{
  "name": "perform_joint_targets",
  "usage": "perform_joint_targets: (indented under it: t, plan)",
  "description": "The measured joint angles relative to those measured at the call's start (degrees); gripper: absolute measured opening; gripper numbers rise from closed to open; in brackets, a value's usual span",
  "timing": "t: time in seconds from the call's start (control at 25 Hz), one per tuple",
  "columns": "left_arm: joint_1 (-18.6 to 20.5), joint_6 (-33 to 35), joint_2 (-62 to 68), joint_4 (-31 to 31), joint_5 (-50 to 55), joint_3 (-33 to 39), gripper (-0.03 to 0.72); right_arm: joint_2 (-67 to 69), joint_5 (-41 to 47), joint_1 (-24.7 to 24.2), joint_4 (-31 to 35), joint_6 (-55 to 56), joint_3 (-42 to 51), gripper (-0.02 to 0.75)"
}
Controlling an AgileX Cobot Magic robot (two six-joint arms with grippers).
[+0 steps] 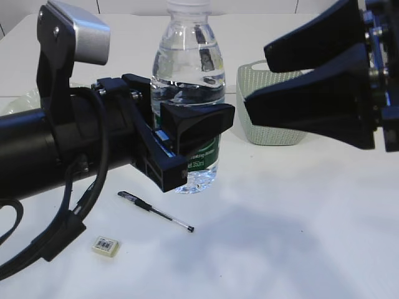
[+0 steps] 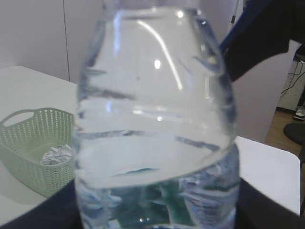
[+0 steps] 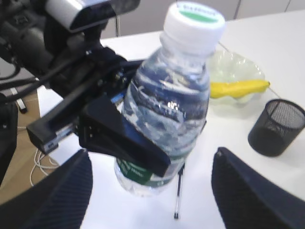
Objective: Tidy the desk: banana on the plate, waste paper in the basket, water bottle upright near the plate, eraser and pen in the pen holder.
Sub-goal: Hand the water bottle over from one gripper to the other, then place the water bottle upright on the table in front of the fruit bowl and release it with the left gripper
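A clear water bottle (image 1: 187,81) with a white cap and green label is held upright in the air, its base well above the tabletop. My left gripper (image 1: 190,134) is shut on its lower body. The bottle fills the left wrist view (image 2: 157,119). My right gripper (image 1: 255,75) is open and empty, to the right of the bottle and apart from it. Its wrist view shows the bottle (image 3: 167,100) between its spread fingers (image 3: 151,157). A black pen (image 1: 156,212) and a white eraser (image 1: 105,245) lie on the table in front. The banana (image 3: 238,88) lies on the clear plate (image 3: 238,67).
A pale green basket (image 1: 271,131) stands behind the bottle on the right, with crumpled paper (image 2: 57,153) inside it. A black mesh pen holder (image 3: 276,126) stands near the plate. The left arm's body and cables cover the left of the exterior view.
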Motion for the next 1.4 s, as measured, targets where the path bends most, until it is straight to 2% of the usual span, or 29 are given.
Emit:
perform_joint_targets:
  t: [0.16, 0.36, 0.52, 0.6, 0.72, 0.88, 1.16, 1.4]
  plan:
    - [0.00, 0.00, 0.00, 0.00, 0.00, 0.00, 0.393, -0.68, -0.09, 0.00, -12.66, 13.73, 0.00, 0.573]
    - [0.00, -0.03, 0.00, 0.32, 0.00, 0.00, 0.393, -0.68, -0.09, 0.00, -36.31, 39.13, 0.00, 0.573]
    - [0.00, -0.03, 0.00, 0.41, 0.00, 0.00, 0.393, -0.68, 0.09, 0.00, -58.12, 61.36, -0.89, 0.573]
    - [0.00, -0.03, 0.00, 0.44, 0.00, 0.00, 0.393, -0.68, 0.39, 0.00, -65.64, 69.99, -2.41, 0.573]
    - [0.00, -0.03, 0.00, 0.54, 0.00, 0.00, 0.393, -0.68, 1.02, 0.00, -73.59, 79.11, -4.88, 0.573]
    - [0.00, -0.03, 0.00, 0.54, 0.80, 0.00, 0.393, -0.70, 3.25, 0.00, -78.01, 84.03, -5.96, 0.573]
    - [0.00, -0.03, 0.00, 0.54, 1.24, 0.00, 0.393, -0.70, 6.79, -0.99, -79.45, 85.14, -5.96, 0.573]
    - [0.00, -0.03, 0.00, 0.54, 1.24, 0.00, 0.393, -0.70, 5.21, -10.69, -76.76, 85.22, -5.96, 0.573]
